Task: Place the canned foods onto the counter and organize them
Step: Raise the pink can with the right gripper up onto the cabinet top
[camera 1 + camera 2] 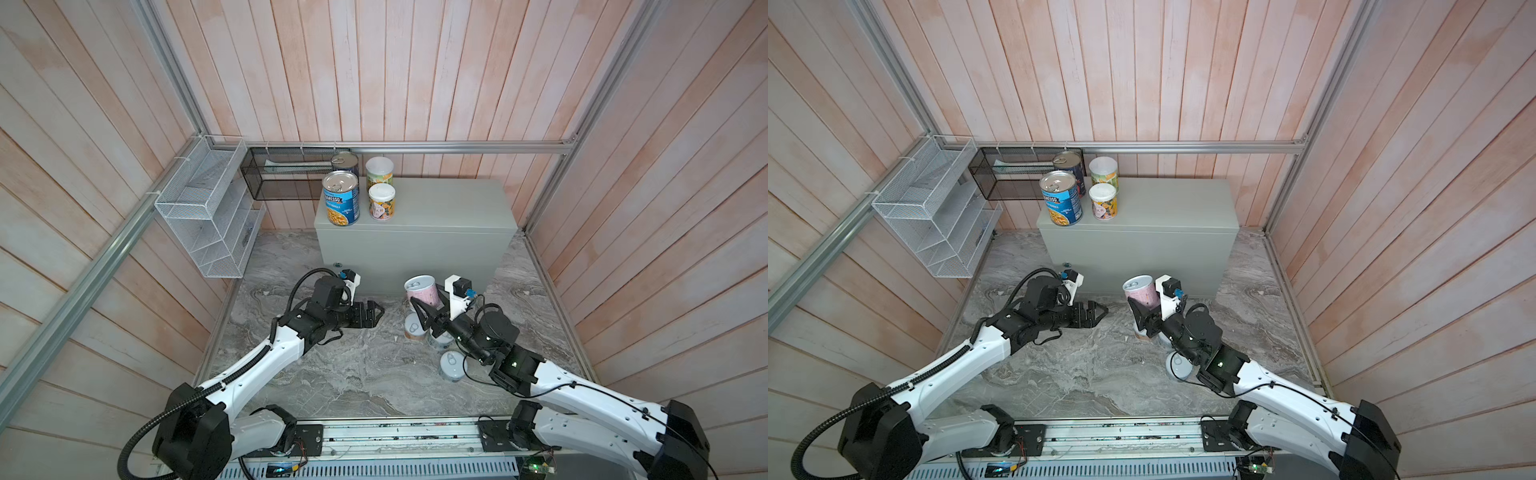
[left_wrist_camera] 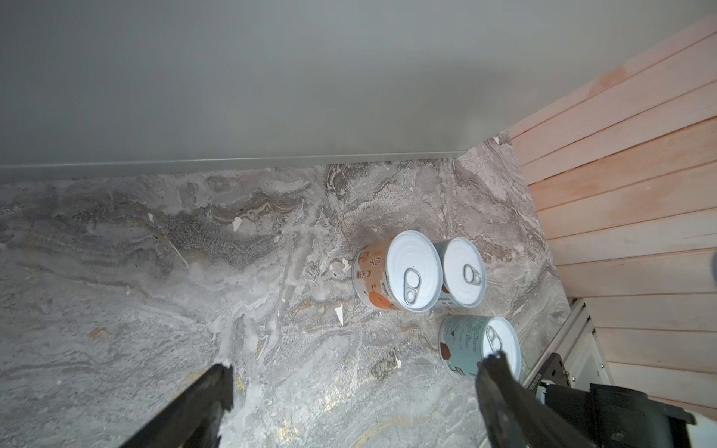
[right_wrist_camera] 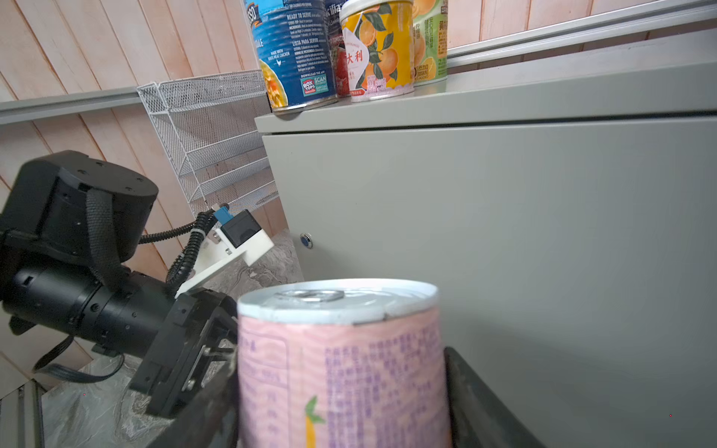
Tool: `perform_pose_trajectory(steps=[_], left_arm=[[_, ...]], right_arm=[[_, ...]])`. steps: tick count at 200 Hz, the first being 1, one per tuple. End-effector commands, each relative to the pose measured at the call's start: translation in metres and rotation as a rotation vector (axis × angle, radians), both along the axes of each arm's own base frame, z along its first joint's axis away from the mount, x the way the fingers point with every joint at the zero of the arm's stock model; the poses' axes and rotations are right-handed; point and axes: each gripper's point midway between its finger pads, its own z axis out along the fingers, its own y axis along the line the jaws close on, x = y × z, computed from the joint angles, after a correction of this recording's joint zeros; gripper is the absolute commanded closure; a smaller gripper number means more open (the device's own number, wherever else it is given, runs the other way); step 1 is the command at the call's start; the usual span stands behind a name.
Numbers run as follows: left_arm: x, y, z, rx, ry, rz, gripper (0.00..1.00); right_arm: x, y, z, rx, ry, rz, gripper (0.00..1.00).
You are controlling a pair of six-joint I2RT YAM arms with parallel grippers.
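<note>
pink can (image 3: 337, 349) clamped in right gripper (image 1: 430, 305) (upright)

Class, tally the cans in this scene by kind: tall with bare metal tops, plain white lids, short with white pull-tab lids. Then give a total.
Tall cans with bare metal tops: 2
Cans with plain white lids: 2
Short cans with white pull-tab lids: 4
Total: 8

Cans: 8 total.
Tall metal-top: 2, i.e. blue Progresso can (image 1: 340, 201) + dark-label can (image 1: 345, 161).
White-lidded fruit-print: 2, i.e. green-label can (image 1: 379, 171) + orange-print can (image 1: 382, 203).
Short pull-tab: 4, i.e. pink can (image 1: 422, 291), orange-label can (image 2: 395, 271), pale teal can (image 2: 462, 273), second teal can (image 2: 471, 341).
Counter (image 1: 440, 208): 1.
Wire racks: 2, i.e. white rack (image 1: 208, 216) + black rack (image 1: 286, 176).
</note>
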Motion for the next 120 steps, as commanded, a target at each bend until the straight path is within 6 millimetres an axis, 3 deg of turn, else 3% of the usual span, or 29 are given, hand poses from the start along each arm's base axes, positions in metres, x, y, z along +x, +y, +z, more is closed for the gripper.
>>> perform_pose_trajectory(steps=[1, 62, 120], left_arm=[[-0.001, 0.003, -0.002, 0.007, -0.04, -0.01, 0.0], [0.009, 0.002, 0.003, -0.018, -0.124, -0.002, 0.0], [0.011, 0.003, 0.015, -0.094, -0.349, -0.003, 0.0]], right_arm=[[0.006, -0.013, 0.049, 0.105, -0.047, -0.061, 0.4], [0.005, -0.028, 0.091, 0.179, -0.074, -0.092, 0.39], [0.019, -0.057, 0.128, 0.26, -0.088, -0.161, 0.38]])
